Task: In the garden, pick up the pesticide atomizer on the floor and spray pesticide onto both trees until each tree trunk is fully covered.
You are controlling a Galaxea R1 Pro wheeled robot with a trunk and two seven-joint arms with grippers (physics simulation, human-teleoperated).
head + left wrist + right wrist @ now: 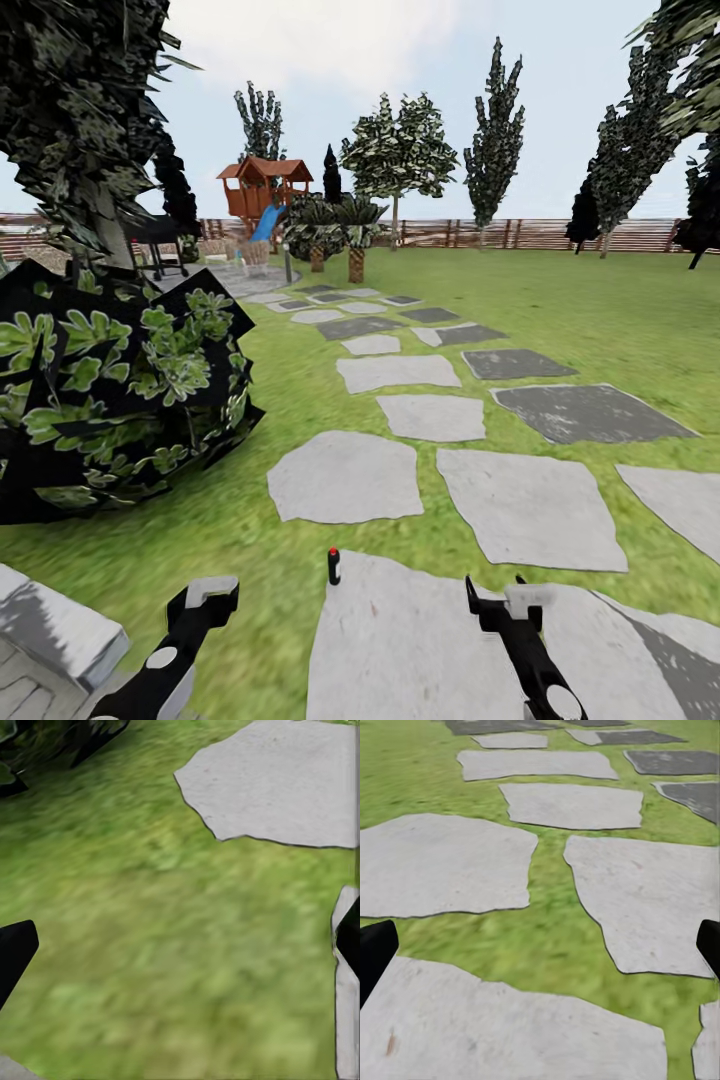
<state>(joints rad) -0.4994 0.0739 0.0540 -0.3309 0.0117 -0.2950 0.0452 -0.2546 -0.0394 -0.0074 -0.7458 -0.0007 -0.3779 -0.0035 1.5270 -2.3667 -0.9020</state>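
Black-bodied, red-capped item, likely the pesticide atomizer (334, 566), upright at the far edge of the nearest stepping stone (420, 650), between my left gripper (205, 597) and right gripper (500, 600), both wide and empty; probably light, rigid, slick, so I grasp mid-body.

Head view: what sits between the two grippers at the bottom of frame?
A small black bottle-like object with a red top stands on the pale grey stepping stone, between the left gripper and right gripper; grass edges the stone.
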